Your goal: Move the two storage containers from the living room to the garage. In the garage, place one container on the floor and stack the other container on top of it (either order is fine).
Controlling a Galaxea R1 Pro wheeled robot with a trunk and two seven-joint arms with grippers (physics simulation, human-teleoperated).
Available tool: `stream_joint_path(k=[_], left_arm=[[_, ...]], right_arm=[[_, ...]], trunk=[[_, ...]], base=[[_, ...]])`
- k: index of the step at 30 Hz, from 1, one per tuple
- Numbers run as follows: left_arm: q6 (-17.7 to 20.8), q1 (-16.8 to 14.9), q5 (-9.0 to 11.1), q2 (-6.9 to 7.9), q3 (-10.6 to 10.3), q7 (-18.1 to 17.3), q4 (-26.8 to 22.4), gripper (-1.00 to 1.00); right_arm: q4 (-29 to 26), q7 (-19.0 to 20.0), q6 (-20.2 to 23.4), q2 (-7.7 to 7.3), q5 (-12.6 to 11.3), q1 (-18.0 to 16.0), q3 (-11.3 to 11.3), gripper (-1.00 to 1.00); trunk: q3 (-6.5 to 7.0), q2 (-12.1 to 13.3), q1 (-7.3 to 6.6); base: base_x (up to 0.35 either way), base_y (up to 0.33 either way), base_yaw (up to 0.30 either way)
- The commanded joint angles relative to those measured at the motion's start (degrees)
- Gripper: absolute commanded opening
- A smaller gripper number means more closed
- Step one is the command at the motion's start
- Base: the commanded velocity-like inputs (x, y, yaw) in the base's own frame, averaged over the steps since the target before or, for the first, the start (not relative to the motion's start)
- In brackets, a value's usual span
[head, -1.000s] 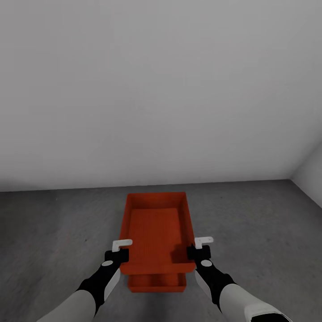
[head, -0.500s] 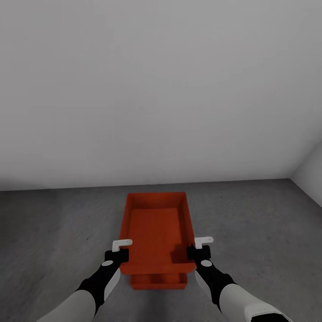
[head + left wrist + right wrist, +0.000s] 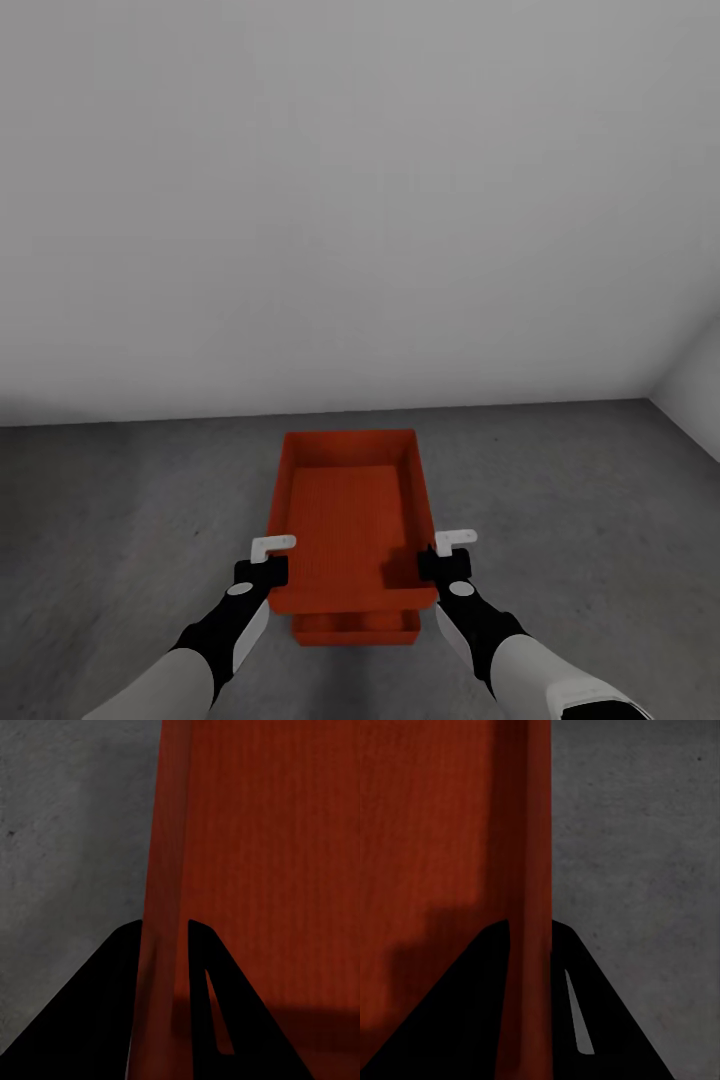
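Note:
In the head view I hold an orange-red storage container (image 3: pixel 350 520) above a second identical container (image 3: pixel 355 628), whose near wall peeks out beneath it on the grey concrete floor (image 3: pixel 130 520). My left gripper (image 3: pixel 268 560) is shut on the upper container's left wall (image 3: pixel 166 870), with black fingers (image 3: pixel 120 1005) on either side of it. My right gripper (image 3: pixel 440 556) is shut on the right wall (image 3: pixel 534 855), its fingers (image 3: pixel 577 1012) straddling it. The upper container sits nearly in line over the lower one.
A plain white wall (image 3: pixel 360 200) rises just beyond the containers. Another white wall (image 3: pixel 695 390) meets it at the right corner. Bare speckled concrete spreads to both sides of the stack.
The lower container's visible near edge has shrunk slightly as the held container shifts over it. The grippers keep their hold.

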Motion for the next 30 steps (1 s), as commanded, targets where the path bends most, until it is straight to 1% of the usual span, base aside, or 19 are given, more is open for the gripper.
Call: stream_joint_path(k=[1, 9, 27, 28, 30], left_arm=[[-2.41, -0.05, -0.76, 1.84, 0.68, 0.88, -0.19, -1.0], [-2.43, -0.05, -0.76, 1.83, 0.68, 0.88, -0.19, -1.0], [-2.41, -0.05, -0.76, 1.83, 0.68, 0.88, -0.24, -1.0], [0.03, -0.05, 0.08, 0.17, 0.4, 0.44, -0.21, -1.0], [0.04, -0.05, 0.07, 0.16, -0.07, 0.47, -0.22, -1.0]], right_arm=[[0.24, -0.56, -0.08, -0.5, -0.21, -0.03, -0.79, -1.0], [0.24, -0.56, -0.03, -0.48, -0.21, -0.04, -0.79, -1.0], [0.24, -0.56, -0.12, -0.45, -0.21, -0.04, -0.79, -1.0], [0.2, -0.62, -0.19, 0.2, 0.11, -0.04, 0.08, -1.0], [0.17, -0.59, -0.19, 0.21, -0.03, -0.04, 0.37, -1.0]], trunk=[[-0.05, -0.04, 0.0], [-0.05, -0.04, 0.0], [-0.05, -0.04, 0.0], [-0.05, -0.04, 0.0], [-0.05, -0.04, 0.0]], base=[[0.0, 0.0, -0.07], [0.0, 0.0, -0.11], [0.0, 0.0, -0.005], [0.0, 0.0, 0.0], [0.0, 0.0, 0.0]])
